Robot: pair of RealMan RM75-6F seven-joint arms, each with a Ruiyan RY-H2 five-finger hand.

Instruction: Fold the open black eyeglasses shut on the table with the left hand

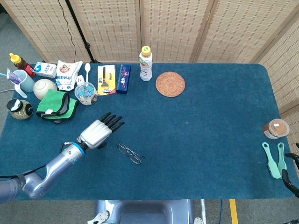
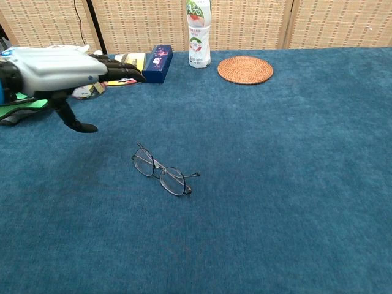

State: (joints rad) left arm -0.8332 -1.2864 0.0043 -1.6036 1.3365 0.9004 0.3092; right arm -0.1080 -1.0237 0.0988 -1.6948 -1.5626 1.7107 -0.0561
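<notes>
The black eyeglasses (image 1: 129, 153) lie on the blue table cloth, lenses flat, alone near the front left; in the chest view the eyeglasses (image 2: 160, 172) show one short temple end sticking out to the right. My left hand (image 1: 98, 132) hovers to their left and behind them, holding nothing, fingers stretched out straight. From the chest view the left hand (image 2: 58, 64) is raised at the upper left with its thumb pointing down. Only dark fingertips of my right hand (image 1: 290, 172) show at the right edge of the head view.
A drink bottle (image 1: 145, 63), a woven coaster (image 1: 170, 84), a blue box (image 1: 123, 78) and a razor pack (image 1: 106, 79) line the back. A cup of clips (image 1: 86, 93) and a green cloth (image 1: 57, 105) sit close behind the left hand. Jar (image 1: 275, 129) and green brushes (image 1: 274, 159) lie far right.
</notes>
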